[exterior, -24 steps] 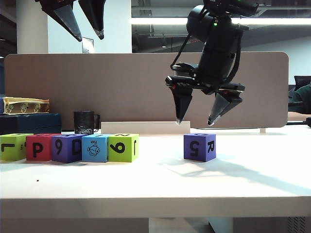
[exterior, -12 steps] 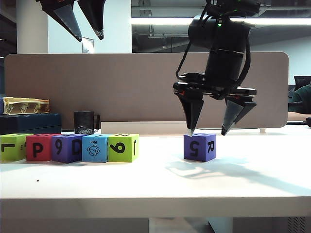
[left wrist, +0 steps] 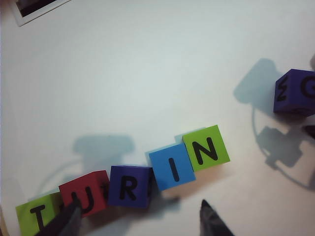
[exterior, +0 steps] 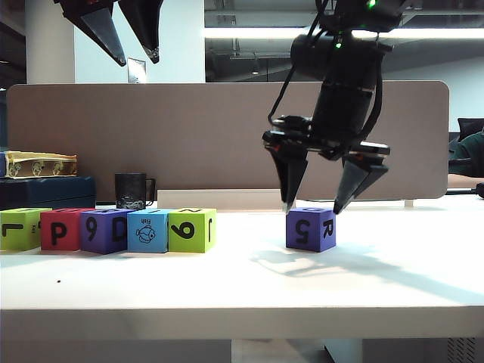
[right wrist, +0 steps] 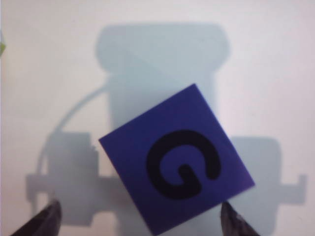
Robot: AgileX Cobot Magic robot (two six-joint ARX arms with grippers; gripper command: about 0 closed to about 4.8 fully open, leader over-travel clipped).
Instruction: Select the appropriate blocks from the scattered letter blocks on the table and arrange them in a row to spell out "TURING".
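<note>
Hovering just above the lone purple block point(exterior: 311, 229), right gripper point(exterior: 311, 208) with fingers point(exterior: 290, 175) spread wide, one tip over each side of the cube and neither touching it. Showing a black G on its top face in the right wrist view, that purple block point(right wrist: 176, 168) sitting turned at an angle between the two fingertips point(right wrist: 45, 220), nothing pinched. Showing a 5 and an R on its side faces in the exterior view.

Hanging high up near the top left corner of the exterior view, left gripper point(exterior: 136, 57), fingers point(exterior: 102, 29) parted and empty, well above the row. Lying below those fingers on the white worktop point(exterior: 242, 280), five blocks touching in a line: lime green point(left wrist: 33, 218), red point(left wrist: 84, 192), purple point(left wrist: 130, 186), blue point(left wrist: 172, 166), lime green point(left wrist: 206, 147), reading T, U, R, I, N in the left wrist view. Resting well apart from the end of that row, the G block.

Standing behind the row by the divider panel point(exterior: 189, 136), a black mug point(exterior: 133, 190).
</note>
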